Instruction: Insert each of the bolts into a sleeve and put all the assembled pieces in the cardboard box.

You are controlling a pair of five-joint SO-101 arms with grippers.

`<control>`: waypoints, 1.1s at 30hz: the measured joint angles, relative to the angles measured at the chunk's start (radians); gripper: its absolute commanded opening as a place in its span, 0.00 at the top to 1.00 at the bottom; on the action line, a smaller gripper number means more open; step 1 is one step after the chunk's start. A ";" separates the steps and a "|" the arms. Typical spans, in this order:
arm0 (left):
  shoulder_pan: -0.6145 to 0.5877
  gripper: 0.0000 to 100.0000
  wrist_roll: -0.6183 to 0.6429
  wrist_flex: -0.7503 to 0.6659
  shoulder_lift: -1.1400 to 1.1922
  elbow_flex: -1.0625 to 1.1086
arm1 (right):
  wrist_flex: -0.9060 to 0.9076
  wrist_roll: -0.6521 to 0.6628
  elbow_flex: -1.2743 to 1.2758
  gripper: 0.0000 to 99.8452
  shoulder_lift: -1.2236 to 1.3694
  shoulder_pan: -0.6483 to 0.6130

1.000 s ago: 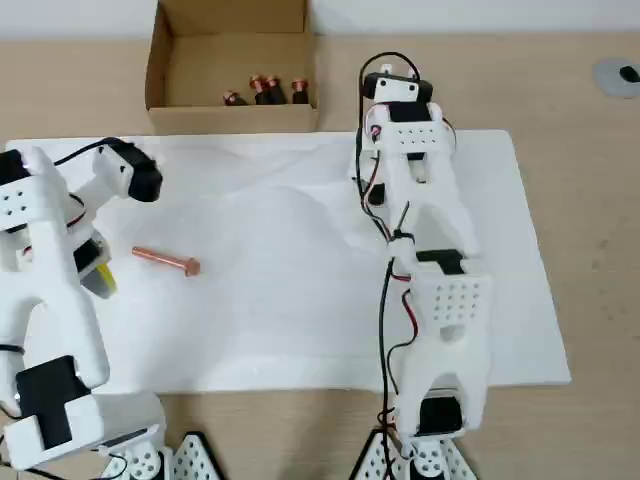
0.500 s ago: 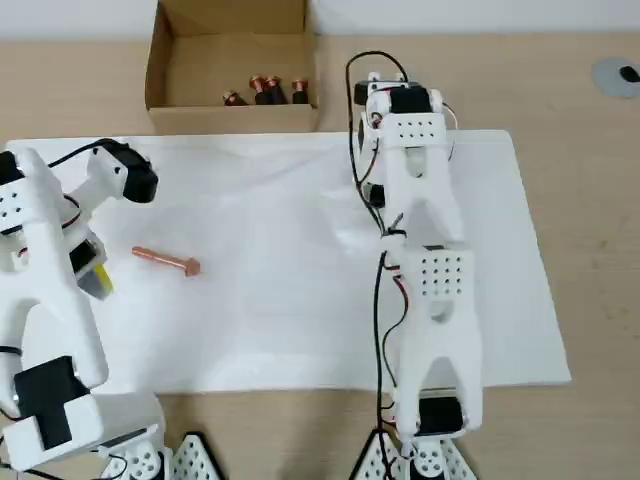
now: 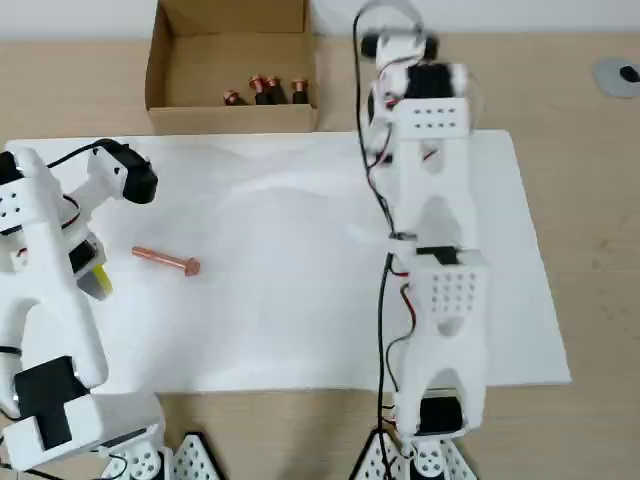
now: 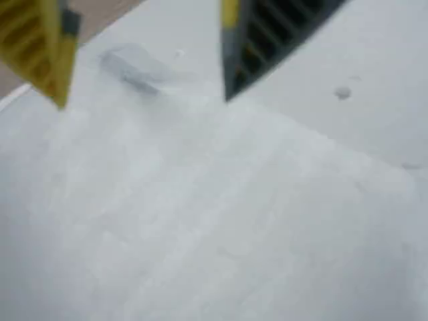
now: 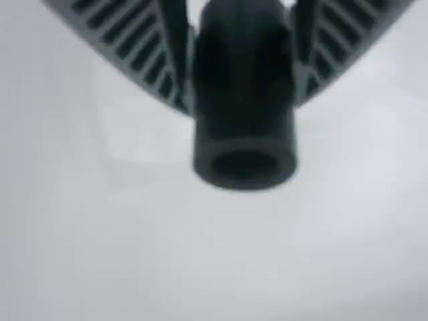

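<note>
While the right tool (image 5: pixel 244 107) clamps a sleeve (image 5: pixel 245 155), the bolt (image 3: pixel 166 261) lies apart.

Robotics lab bench: wooden table (image 3: pixel 590 250), white mat (image 3: pixel 280 310), two bare-wired arms (image 3: pixel 450 290).

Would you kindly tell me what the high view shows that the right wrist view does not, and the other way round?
The high view adds the open cardboard box holding copper-and-black assembled pieces, and a loose copper bolt lying on the sheet. The right wrist view adds the black cylindrical sleeve clamped in the right gripper, hollow end towards the camera. Shared, apparently: the white sheet, as the pale ground behind the sleeve.
</note>
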 measured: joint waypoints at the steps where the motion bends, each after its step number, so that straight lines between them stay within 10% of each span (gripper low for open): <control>1: 0.000 0.84 0.000 0.000 0.000 0.003 | 0.000 0.000 -0.028 0.99 -0.046 -0.002; 12: 0.137 0.84 -0.031 0.000 -0.278 0.255 | 0.000 0.000 -0.038 0.99 -0.560 -0.081; 22: 0.290 0.84 -0.006 -0.043 -0.416 0.318 | 0.002 -0.026 0.534 0.99 -1.010 -0.183; 28: 0.353 0.84 0.316 -0.181 -0.416 0.364 | -0.014 -0.040 0.910 0.99 -1.166 -0.180; 33: 0.465 0.84 0.865 -0.331 -0.416 0.388 | -0.084 -0.040 1.092 0.99 -1.247 -0.180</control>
